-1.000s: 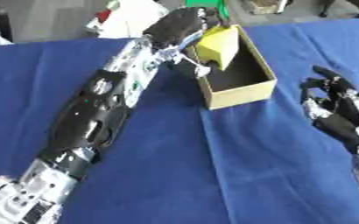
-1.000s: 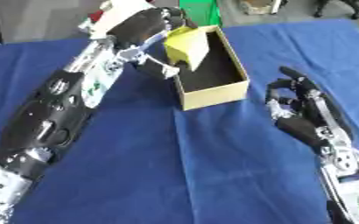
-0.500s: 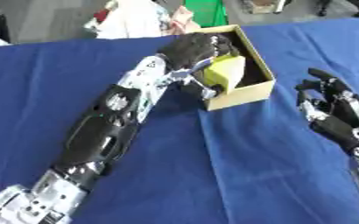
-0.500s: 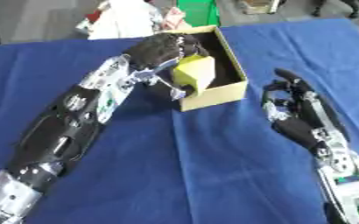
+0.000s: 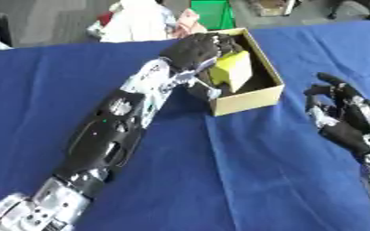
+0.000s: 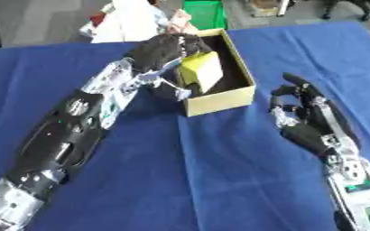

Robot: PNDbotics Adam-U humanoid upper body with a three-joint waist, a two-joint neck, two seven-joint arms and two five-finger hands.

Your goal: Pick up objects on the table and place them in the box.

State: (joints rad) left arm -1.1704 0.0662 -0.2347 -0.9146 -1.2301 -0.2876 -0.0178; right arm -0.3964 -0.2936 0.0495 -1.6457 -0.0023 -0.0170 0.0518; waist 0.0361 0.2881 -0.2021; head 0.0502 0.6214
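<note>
Yellow block [image 5: 232, 70], boxy, pinched by left hand [image 5: 194, 48] inside cardboard box [image 5: 255, 100]; right hand [image 6: 307, 118] open above blue worktop [image 5: 243, 176].

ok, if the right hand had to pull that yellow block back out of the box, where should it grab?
Probably the yellow block's upper end, from above: it leans tilted in the box, top above the rim, left hand at its left.

Item count: 1 cardboard box [image 6: 219, 100] at 12 o'clock; 1 yellow block [image 6: 201, 72] inside it; 2 robot hands, left hand [image 6: 166, 49] at 11 o'clock, right hand [image 6: 308, 121] at 3 o'clock; 1 blue table [image 6: 219, 180].
</note>
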